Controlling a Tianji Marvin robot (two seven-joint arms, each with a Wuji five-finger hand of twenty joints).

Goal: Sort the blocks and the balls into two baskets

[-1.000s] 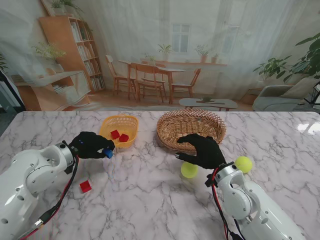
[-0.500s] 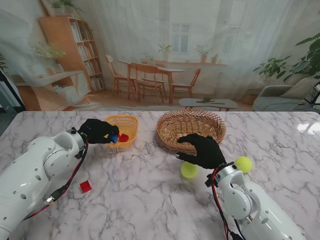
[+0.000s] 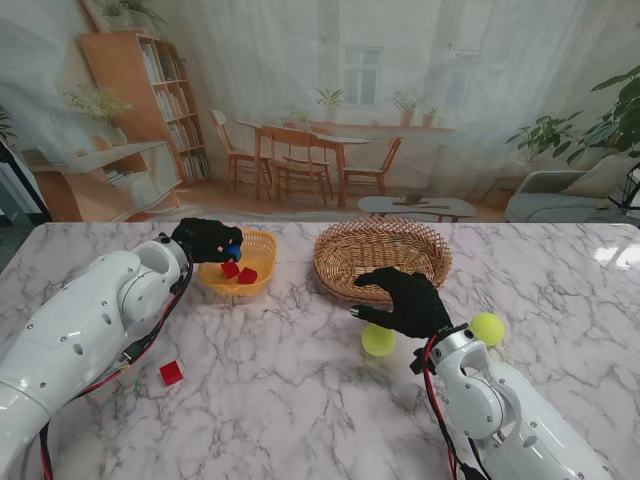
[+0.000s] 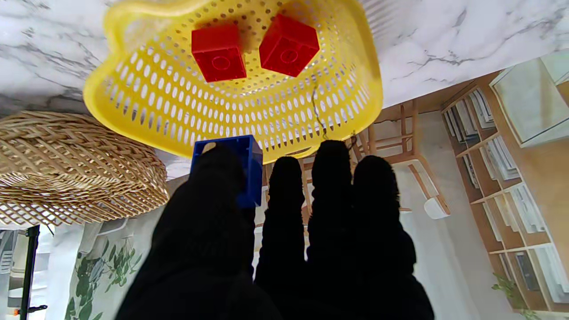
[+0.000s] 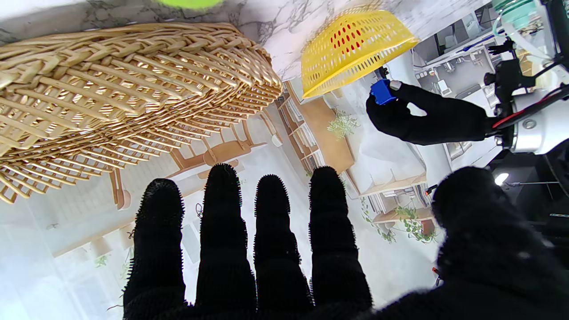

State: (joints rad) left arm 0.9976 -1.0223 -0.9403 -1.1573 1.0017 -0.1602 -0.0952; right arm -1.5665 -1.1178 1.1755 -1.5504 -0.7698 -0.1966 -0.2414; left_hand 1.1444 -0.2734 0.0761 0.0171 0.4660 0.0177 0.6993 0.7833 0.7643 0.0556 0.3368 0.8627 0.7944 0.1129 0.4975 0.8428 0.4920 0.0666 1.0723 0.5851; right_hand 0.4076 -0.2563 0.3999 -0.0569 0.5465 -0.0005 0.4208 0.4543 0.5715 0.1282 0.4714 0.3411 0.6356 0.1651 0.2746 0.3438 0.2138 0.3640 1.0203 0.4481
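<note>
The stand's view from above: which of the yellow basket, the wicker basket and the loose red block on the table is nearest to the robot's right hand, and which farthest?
From the right hand:
1. Wicker basket, just beyond the fingers, farther from me.
2. Yellow basket, to the left past the wicker one.
3. Loose red block, far left, nearer to me.

No readable text or labels anywhere.
</note>
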